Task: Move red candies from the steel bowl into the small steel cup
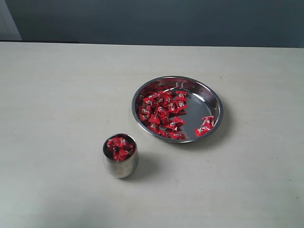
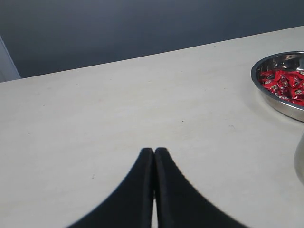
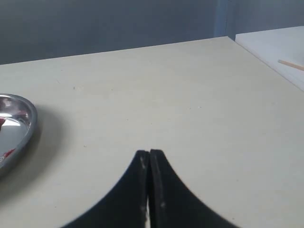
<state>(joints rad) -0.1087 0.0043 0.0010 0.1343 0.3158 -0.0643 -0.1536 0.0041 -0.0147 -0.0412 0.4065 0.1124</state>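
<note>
L tool (image 2: 154, 151) & R tool (image 3: 149, 153) clenched, empty; cup (image 1: 121, 167) prob. full w/ candies (image 1: 119, 147).

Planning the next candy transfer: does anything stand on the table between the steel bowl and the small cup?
Nothing visible does. Only bare table lies between the steel bowl and the small steel cup, which is heaped with red candies.
</note>
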